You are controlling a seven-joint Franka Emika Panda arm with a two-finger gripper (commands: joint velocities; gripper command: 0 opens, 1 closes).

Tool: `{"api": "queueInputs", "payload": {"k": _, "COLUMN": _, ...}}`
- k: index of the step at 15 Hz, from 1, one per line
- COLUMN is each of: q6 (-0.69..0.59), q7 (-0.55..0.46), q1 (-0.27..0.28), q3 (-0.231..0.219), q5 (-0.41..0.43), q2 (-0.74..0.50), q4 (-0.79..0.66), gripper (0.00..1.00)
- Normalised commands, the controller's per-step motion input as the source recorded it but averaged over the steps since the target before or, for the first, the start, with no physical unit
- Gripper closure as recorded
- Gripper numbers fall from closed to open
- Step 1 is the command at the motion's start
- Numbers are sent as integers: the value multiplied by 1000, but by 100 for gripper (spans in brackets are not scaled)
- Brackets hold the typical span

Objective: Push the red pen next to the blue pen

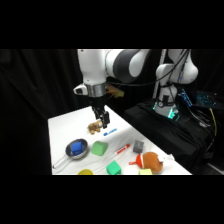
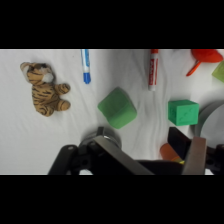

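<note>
The red pen (image 1: 122,148) lies on the white table (image 1: 65,125) between a green block (image 1: 99,148) and a grey block (image 1: 138,146). The blue pen (image 1: 110,132) lies a little farther back, apart from it. My gripper (image 1: 103,120) hangs high above the table, well away from a small tiger toy (image 1: 93,127) and the blue pen. In the wrist view the blue pen (image 2: 86,66) and the red pen (image 2: 152,69) lie roughly parallel near the top, a wide gap between them, with the gripper's black linkage (image 2: 100,150) below.
A metal strainer (image 1: 66,150) holding a blue block stands at the front left. A second green block (image 1: 113,168), yellow pieces and an orange plush toy (image 1: 151,161) crowd the front edge. The tiger toy (image 2: 45,88) and two green blocks (image 2: 117,107) (image 2: 182,111) show below the pens.
</note>
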Motion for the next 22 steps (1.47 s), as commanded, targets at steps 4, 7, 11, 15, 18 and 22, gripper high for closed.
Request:
{"api": "queueInputs", "payload": {"k": 4, "q6": -14, "q7": 112, "q1": 38, "q3": 26, "q5": -55, "q2": -21, "q4": -2, "gripper": 0}}
{"api": "queueInputs", "payload": {"k": 7, "q6": 38, "q7": 279, "q1": 140, "q3": 78, "q5": -92, "q2": -84, "q4": -78, "gripper": 0}}
{"api": "queueInputs", "payload": {"k": 11, "q6": 120, "q7": 344, "q1": 172, "q3": 90, "q5": -101, "q2": -64, "q4": -128, "gripper": 0}}
{"api": "queueInputs", "payload": {"k": 15, "q6": 264, "q7": 393, "q1": 139, "q3": 30, "q5": -186, "q2": 67, "q4": -130, "gripper": 0}}
{"api": "queueInputs", "payload": {"k": 18, "q6": 374, "q7": 273, "q1": 79, "q3": 2, "q5": -105, "q2": 148, "q4": -145, "gripper": 0}}
{"api": "queueInputs", "payload": {"k": 22, "q6": 378, "q7": 175, "q1": 77, "q3": -24, "q5": -53, "q2": 211, "q4": -104, "gripper": 0}}
